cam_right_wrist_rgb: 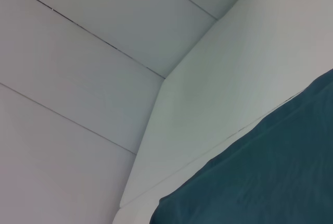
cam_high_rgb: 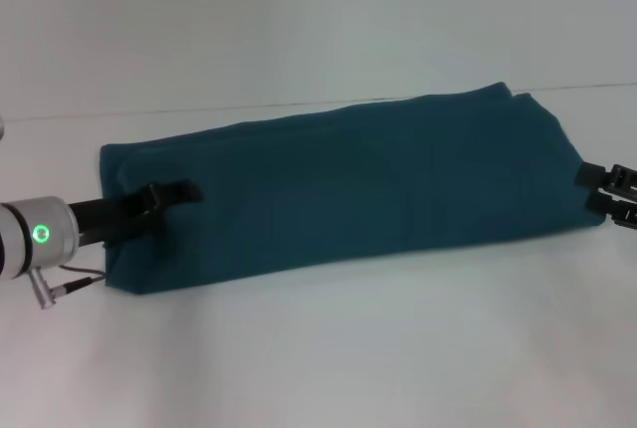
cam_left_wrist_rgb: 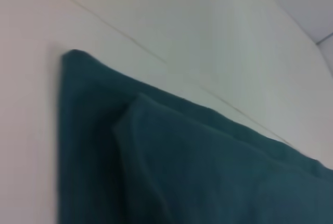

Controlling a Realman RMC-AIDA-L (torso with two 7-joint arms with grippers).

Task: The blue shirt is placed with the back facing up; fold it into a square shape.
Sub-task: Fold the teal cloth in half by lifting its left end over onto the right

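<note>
Your shirt (cam_high_rgb: 358,184) lies across the tabletop (cam_high_rgb: 318,348) as a long narrow band, sides already folded in, running from your left to your right. The left claw (cam_high_rgb: 174,194) sits over the band's left end; you cannot tell whether it has a fold pinched. The right claw (cam_high_rgb: 607,191) is at the right end, its grip also unclear. By my reckoning the crosswise fold comes next: one end must be lifted and carried over onto the other.
</note>
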